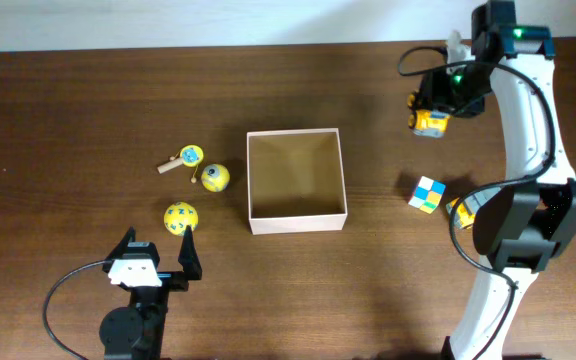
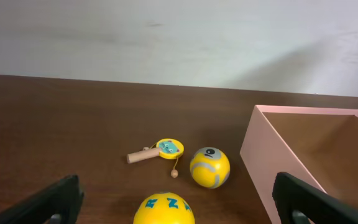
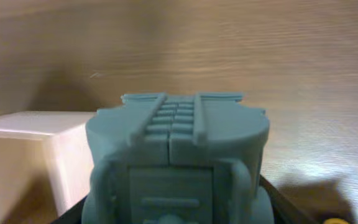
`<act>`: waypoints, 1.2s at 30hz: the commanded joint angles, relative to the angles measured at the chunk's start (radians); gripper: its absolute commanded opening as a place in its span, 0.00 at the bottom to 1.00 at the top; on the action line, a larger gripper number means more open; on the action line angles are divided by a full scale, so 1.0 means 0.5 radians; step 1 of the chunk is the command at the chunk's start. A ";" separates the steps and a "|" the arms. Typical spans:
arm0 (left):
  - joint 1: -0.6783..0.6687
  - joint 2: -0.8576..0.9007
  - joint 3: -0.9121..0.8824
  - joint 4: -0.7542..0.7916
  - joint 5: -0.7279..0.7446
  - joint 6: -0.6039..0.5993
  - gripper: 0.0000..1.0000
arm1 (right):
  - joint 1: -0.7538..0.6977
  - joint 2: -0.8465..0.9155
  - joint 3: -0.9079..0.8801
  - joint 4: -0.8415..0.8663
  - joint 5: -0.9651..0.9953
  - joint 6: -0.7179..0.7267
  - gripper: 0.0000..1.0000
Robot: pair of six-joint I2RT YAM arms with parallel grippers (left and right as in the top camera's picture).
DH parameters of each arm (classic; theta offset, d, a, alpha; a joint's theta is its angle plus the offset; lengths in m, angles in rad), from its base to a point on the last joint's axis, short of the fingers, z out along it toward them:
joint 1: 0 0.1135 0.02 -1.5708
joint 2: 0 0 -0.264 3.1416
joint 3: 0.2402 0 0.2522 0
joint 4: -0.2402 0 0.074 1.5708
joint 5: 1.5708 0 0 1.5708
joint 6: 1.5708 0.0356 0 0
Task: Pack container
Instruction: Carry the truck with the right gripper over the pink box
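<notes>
The container (image 1: 298,222), a square white-walled box with a tan inside, stands mid-table and holds nothing. Its wall also shows in the left wrist view (image 2: 267,155) and the right wrist view (image 3: 30,143). My right gripper (image 1: 436,108) is up at the far right, shut on a grey and yellow toy vehicle (image 1: 430,122), whose grey body (image 3: 178,162) fills its view. My left gripper (image 1: 158,262) is open and empty at the front left. A yellow lettered ball (image 1: 179,217) lies just ahead of it, between the fingers (image 2: 182,202) in the left wrist view (image 2: 164,210).
A yellow ball with a grey stripe (image 1: 215,177) (image 2: 209,167) and a small paddle toy (image 1: 183,158) (image 2: 160,150) lie left of the container. A colour cube (image 1: 427,194) and a partly hidden yellow toy (image 1: 460,210) lie to the right, by the right arm's base.
</notes>
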 commanded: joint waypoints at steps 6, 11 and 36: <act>0.010 -0.017 -0.010 -0.002 0.022 0.039 0.99 | 0.311 -0.039 0.287 -0.162 -0.497 -0.163 0.54; 0.010 -0.017 -0.010 -0.002 0.021 0.039 0.99 | 0.557 -0.056 0.288 -0.162 -0.523 -0.163 0.55; 0.010 -0.017 -0.010 -0.002 0.022 0.039 0.99 | 1.417 0.031 0.011 0.092 0.776 0.894 0.55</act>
